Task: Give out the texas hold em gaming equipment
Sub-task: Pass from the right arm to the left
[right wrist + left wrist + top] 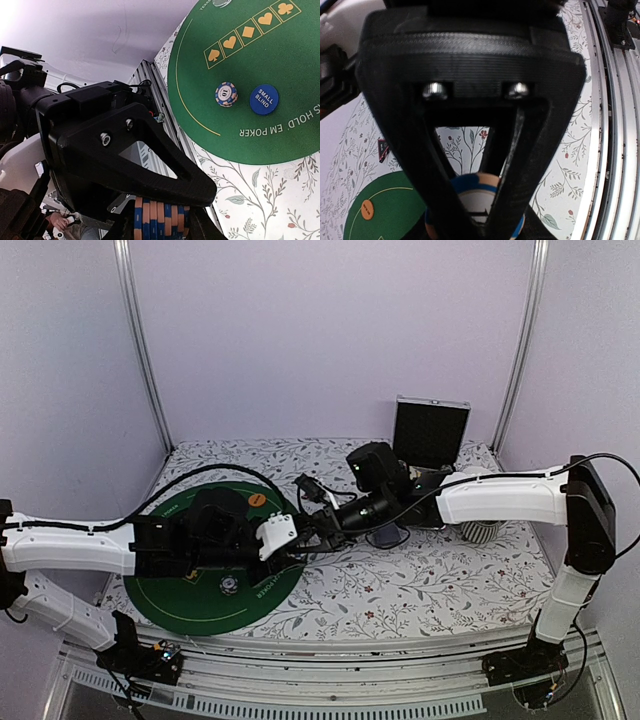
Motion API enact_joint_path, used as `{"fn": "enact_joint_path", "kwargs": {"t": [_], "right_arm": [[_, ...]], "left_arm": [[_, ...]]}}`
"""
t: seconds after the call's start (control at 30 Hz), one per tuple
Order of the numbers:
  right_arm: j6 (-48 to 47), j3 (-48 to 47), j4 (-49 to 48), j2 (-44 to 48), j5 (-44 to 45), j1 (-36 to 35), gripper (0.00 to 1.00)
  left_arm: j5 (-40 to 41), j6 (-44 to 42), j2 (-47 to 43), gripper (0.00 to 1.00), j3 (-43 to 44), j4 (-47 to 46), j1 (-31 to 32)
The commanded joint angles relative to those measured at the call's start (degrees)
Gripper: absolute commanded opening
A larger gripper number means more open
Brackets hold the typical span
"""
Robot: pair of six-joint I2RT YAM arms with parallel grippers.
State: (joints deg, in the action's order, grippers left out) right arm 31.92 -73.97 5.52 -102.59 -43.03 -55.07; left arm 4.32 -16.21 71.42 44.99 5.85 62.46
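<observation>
Our right claw is opening around a chip stack, hanging at the 3 o'clock edge of the green mat. The left claw has its tips apart around the same stack. It's gripping. A loose chip lies at the mat's 5 o'clock.
</observation>
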Motion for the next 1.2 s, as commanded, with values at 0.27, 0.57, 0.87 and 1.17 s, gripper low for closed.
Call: {"fn": "enact_joint_path", "kwargs": {"t": [0.27,0.57,0.87,1.17], "right_arm": [[-1.83,-0.81,0.49,-2.77,-0.34,0.15,0.39],[-1.34,-1.73,-0.13,-4.51,-2.34,0.20,0.25],[-0.98,-1.46,-0.18,-3.82,-3.12,0.95,0.03],[0.04,-0.48,-1.38,-2.20,-2.18,1.64,0.02]], "left_arm": [[-2.56,2.30,-1.07,0.00,0.62,-2.34,-1.71],[-3.53,2.02,-1.53,0.00,0.37,-3.53,-1.73],[-2.21,2.58,-1.56,0.17,-0.11,-4.17,-1.90],[0.92,3.37,0.36,0.52,-0.19,-3.02,-1.86]]}}
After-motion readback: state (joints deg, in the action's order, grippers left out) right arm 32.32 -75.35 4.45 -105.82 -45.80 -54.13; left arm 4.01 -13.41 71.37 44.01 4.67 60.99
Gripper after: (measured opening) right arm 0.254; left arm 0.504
